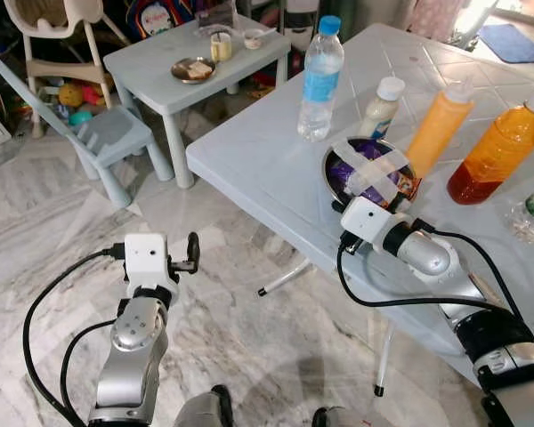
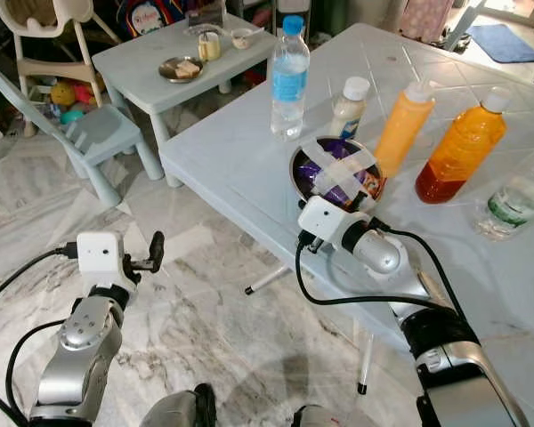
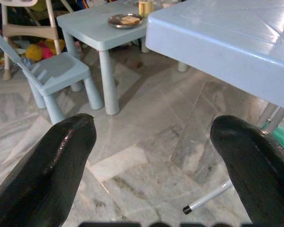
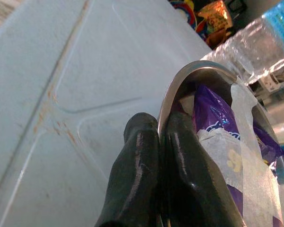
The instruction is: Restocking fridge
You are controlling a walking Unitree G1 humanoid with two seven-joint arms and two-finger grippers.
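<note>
My right end effector [image 4: 158, 156] clenched on steel bowl [image 1: 331, 165] rim, one finger inside, for lifting off desk [image 1: 258, 151] | left end effector [image 3: 154, 156] released, idle over floor

We see a steel bowl [image 1: 371, 169] upright on our table's near edge, purple packets taped inside, rim pinched at six o'clock, bottles from ten to three o'clock.

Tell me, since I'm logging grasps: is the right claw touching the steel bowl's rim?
Touching. In the right wrist view the right claw pinches the steel bowl rim, one black finger outside the wall and one inside, no gap.
</note>
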